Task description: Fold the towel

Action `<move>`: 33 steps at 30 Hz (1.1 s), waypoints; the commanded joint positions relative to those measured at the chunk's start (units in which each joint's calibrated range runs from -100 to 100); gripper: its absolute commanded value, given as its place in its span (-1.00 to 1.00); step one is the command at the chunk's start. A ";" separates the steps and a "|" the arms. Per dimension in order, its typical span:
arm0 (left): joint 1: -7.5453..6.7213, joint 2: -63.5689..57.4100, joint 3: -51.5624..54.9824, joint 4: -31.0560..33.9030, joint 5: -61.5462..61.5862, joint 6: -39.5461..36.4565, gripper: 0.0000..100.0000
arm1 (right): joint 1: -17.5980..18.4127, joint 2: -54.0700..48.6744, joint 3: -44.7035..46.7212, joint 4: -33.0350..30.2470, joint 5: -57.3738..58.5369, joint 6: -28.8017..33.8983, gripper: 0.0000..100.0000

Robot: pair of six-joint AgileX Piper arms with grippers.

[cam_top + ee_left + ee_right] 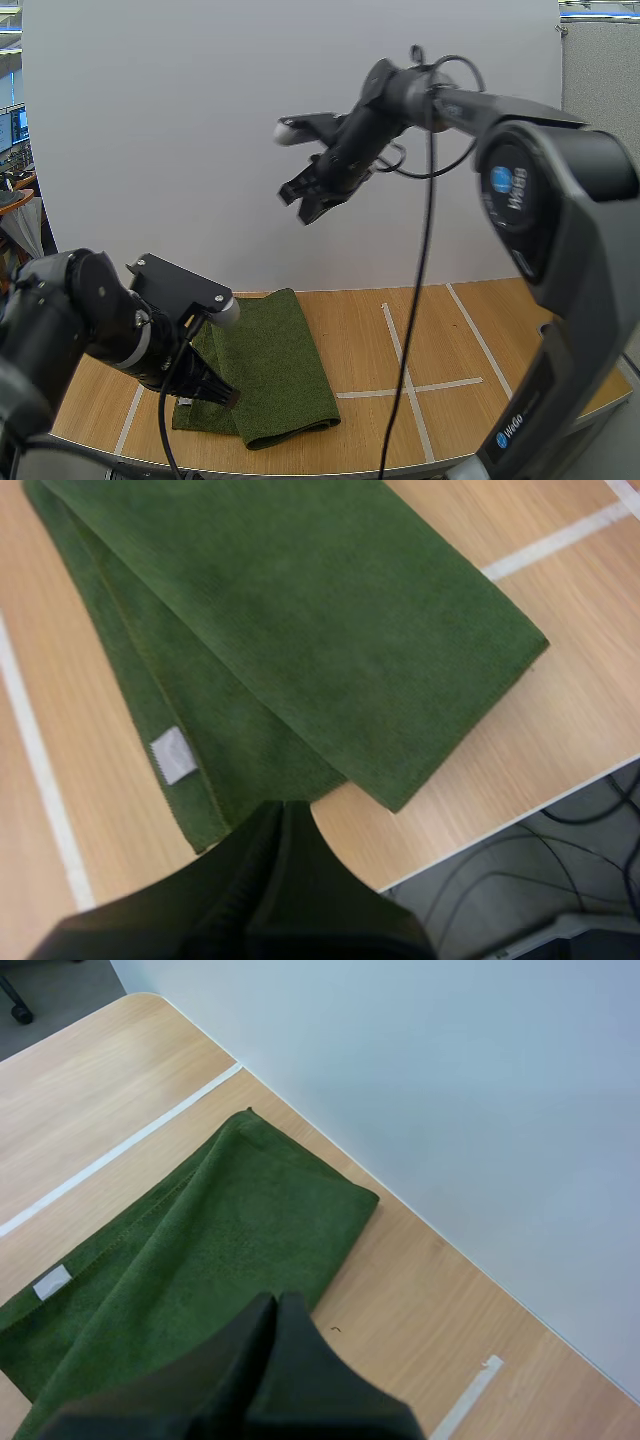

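A dark green towel [270, 365] lies folded lengthwise on the wooden table, its upper layer overlapping the lower one. A small white label [173, 755] shows on the lower layer near the front edge. My left gripper [218, 393] hovers low at the towel's near left corner, fingers together as one dark wedge [281, 810], holding nothing. My right gripper [300, 205] hangs high in the air above the table's back, shut and empty [277, 1302], looking down on the towel [220, 1240] and its label [52, 1282].
White tape lines [400, 350] mark the table to the right of the towel. The table's front edge [500, 825] runs just past the towel's near end, with floor and cables below. A white wall [200, 150] stands at the back.
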 commanded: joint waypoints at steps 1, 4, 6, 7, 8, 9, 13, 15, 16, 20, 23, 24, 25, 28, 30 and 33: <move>-0.03 9.91 0.19 -6.22 5.77 3.59 -1.00 | -3.44 -11.54 5.13 -0.09 1.28 -4.34 -1.00; -0.03 13.06 0.19 -10.08 5.77 4.72 -1.00 | -3.44 -13.95 6.30 -0.09 1.28 -5.21 -1.00; -0.03 15.22 0.19 -11.85 5.77 5.29 -1.00 | -3.44 -15.27 6.90 -0.09 1.28 -5.42 -1.00; -0.03 15.93 0.19 -12.04 5.77 5.28 -1.00 | -3.44 -15.63 6.90 -0.09 1.28 -5.42 -1.00; -0.03 17.56 0.19 -12.15 5.77 5.40 -1.00 | -3.44 -15.87 6.90 -0.09 1.28 -5.42 -1.00; -0.03 19.62 0.19 -12.01 5.77 5.40 -1.00 | -3.44 -16.29 6.90 -0.09 1.28 -5.51 -1.00; -0.03 25.21 0.19 -10.44 5.77 5.40 -0.99 | -3.44 -17.08 6.95 -0.09 1.28 -5.51 -1.00; -0.03 28.66 0.19 -10.03 5.77 5.15 -0.88 | -3.44 -17.53 6.95 -0.09 1.28 -5.95 -1.00; -0.03 30.26 0.19 -9.94 5.77 5.03 -0.79 | -3.44 -17.65 6.95 -0.09 1.28 -6.24 -1.00; -0.03 35.31 0.19 -9.72 5.77 4.72 -0.20 | -3.44 -17.65 6.95 -0.09 1.28 -6.53 -1.00; -0.03 37.63 0.19 -9.72 5.77 4.63 0.29 | -3.44 -17.76 6.95 -0.09 1.28 -6.62 -1.00; -0.03 38.11 0.19 -9.72 5.77 4.41 0.42 | -3.44 -17.77 6.95 -0.09 1.28 -6.62 -1.00; -0.03 38.41 0.19 -9.72 5.77 4.29 0.46 | -3.44 -17.77 6.95 -0.09 1.28 -6.62 -1.00; -0.03 38.79 0.19 -9.72 5.77 4.13 0.51 | -3.44 -17.77 6.95 -0.09 1.28 -7.22 -1.00; -0.03 38.77 0.19 -9.72 5.77 3.91 0.51 | -3.44 -17.77 6.95 -0.09 1.28 -7.75 -1.00; -0.03 38.81 0.19 -9.72 4.92 3.91 0.51 | -3.44 -17.77 6.95 -1.47 1.28 -7.87 -1.00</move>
